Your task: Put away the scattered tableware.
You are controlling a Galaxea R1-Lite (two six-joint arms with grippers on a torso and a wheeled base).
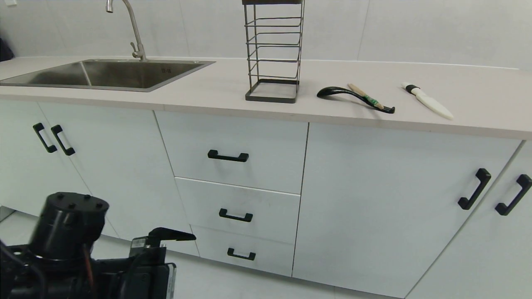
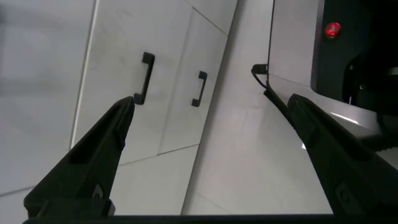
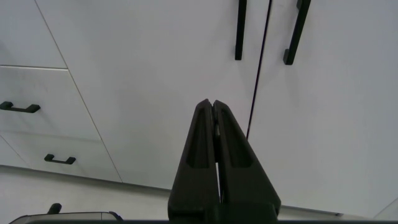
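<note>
The robot's left hand (image 2: 211,102) hangs low in the foreground, down by the floor in front of the white kitchen cabinets (image 1: 374,199). Its two black fingers (image 2: 93,162) are spread wide with nothing between them. The right hand (image 3: 212,106) points at a pair of white cabinet doors with upright black bar handles. Its fingers are pressed flat together and grip nothing.

Beyond the hands stands a stack of three white drawers with black handles (image 1: 237,182), flanked by cabinet doors on either side.

Above them runs the pale stone-coloured bench (image 1: 208,95), where the scattered tableware lies towards the robot's right. A black plastic ladle (image 1: 355,97) rests on its side, bowl towards the rack and handle towards the front edge. A pale wooden stick with a green band (image 1: 365,96) lies across the ladle's handle. Near them on the right, but apart, lies a white knife-shaped utensil with a black collar (image 1: 428,101), angled across the bench.

Just beside the ladle's bowl on the left stands an upright black wire rack with a rectangular base (image 1: 273,54), no tableware in it. Farther left, a stainless-steel sink (image 1: 178,76) is set into the bench, with a curved steel tap (image 1: 131,25) rising at its back edge. A pale tiled wall (image 1: 415,29) closes the scene.
</note>
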